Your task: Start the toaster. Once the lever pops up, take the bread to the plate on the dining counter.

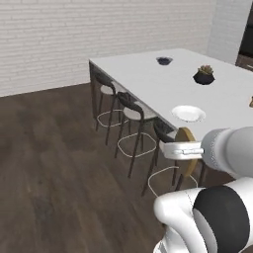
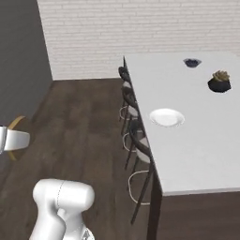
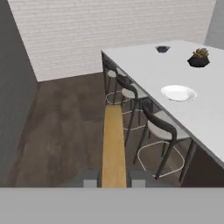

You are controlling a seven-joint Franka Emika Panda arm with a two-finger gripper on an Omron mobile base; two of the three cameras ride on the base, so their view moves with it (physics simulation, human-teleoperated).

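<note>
White brick wall, dark wood floor, and a large plain white rectangular dining counter (image 1: 148, 74) with a row of dark-framed stools (image 1: 129, 112) along its near edge. On the top sits a round plain white plate (image 1: 188, 113), bare, well apart from a dark pot with a spiky plant (image 1: 203, 75) and a small dark bowl (image 1: 164, 61) further back.

Two-finger gripper (image 1: 184, 151) holds the golden-brown bread slice with darker crust (image 1: 187, 153) clamped on its flat faces, jaws narrow on it. In the hand view the slice (image 3: 113, 146) shows edge-on as a long tan strip running away from the finger tips, so its long axis lies along the gripper's pointing direction.

Key relation: the plate (image 3: 178, 92) lies ahead and to the right of the slice in the hand view, across the stool row and up on the counter; bread hangs over the floor, short of the counter edge. In the right base view, the slice (image 2: 16, 136) is at far left, plate (image 2: 166, 117) well apart to the right. Judgement: carry step, bread not yet delivered; next move needs reach forward-right over the stools.

No brands, labels or readable writing anywhere.
</note>
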